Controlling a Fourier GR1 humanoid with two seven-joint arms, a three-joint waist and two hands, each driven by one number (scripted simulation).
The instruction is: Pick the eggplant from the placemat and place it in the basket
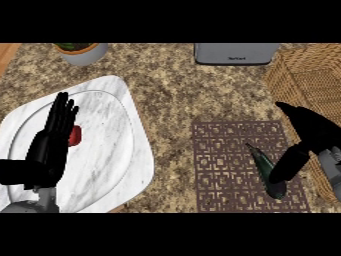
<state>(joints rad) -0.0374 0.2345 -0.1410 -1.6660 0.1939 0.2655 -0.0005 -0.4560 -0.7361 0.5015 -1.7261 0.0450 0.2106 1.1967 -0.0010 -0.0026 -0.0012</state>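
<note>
From the head view: the eggplant [267, 172] lies on the brown placemat [225, 150], toward its right edge and near corner, stem end pointing up and away, so nothing has been lifted yet. The right hand [317, 132] hangs right over it, fingers spread wide, the thumb coming down just beside or against the eggplant's right flank; whether it truly touches, I can't say. No fingers curled round it yet, so the grasp is only being set up. The wicker basket [317, 75] waits at the counter's far right corner, just beyond the placemat. Over on the left, the left hand [47, 145] rests open, fingers straight, above the marble tray [114, 150], where a small red item [75, 135] sits. Still ahead: closing, lifting, carrying, dropping in.
</note>
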